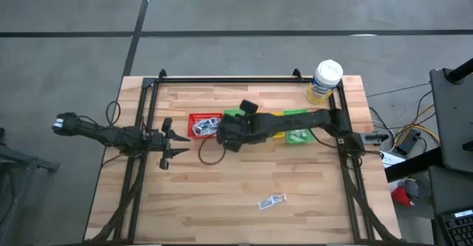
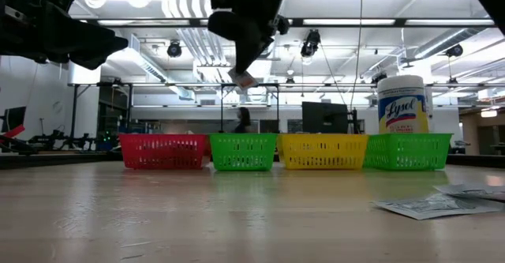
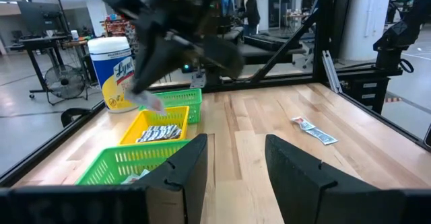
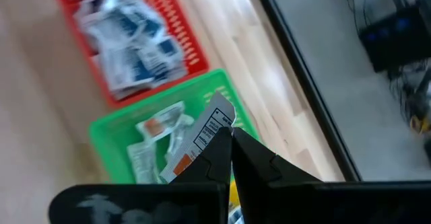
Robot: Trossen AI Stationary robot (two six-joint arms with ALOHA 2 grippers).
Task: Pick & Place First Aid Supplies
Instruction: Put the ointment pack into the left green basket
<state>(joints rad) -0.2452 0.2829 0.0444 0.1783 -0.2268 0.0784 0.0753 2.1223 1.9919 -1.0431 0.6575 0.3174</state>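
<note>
My right gripper (image 4: pixel 229 140) is shut on one first aid packet (image 4: pixel 202 140), white with black print and an orange mark. It hangs in the air over the second bin of the row, the green bin (image 4: pixel 108 133), next to the red bin (image 4: pixel 128 35); both hold packets. The low view shows the gripper (image 2: pixel 243 67) high above that green bin (image 2: pixel 243 151). Two more packets (image 1: pixel 271 200) lie flat on the wood near the front edge. My left gripper (image 1: pixel 174 139) waits open at the table's left side, holding nothing. My right gripper pinches the white packet between its two fingers, at the packet's printed part (image 4: pixel 214 128). The fingers slant down from the table's right side. The packet (image 2: pixel 245 80) is lifted clear, well above the bins, and sticks out beside the fingers.
Four bins stand in a row at the back: red (image 2: pixel 162 151), green, yellow (image 2: pixel 322 151), green (image 2: pixel 408 151). A white-capped wipes bottle with a yellow label (image 1: pixel 325 80) stands at the far right corner. A black frame (image 1: pixel 222 78) borders the table. Bare wood lies in front of the bins.
</note>
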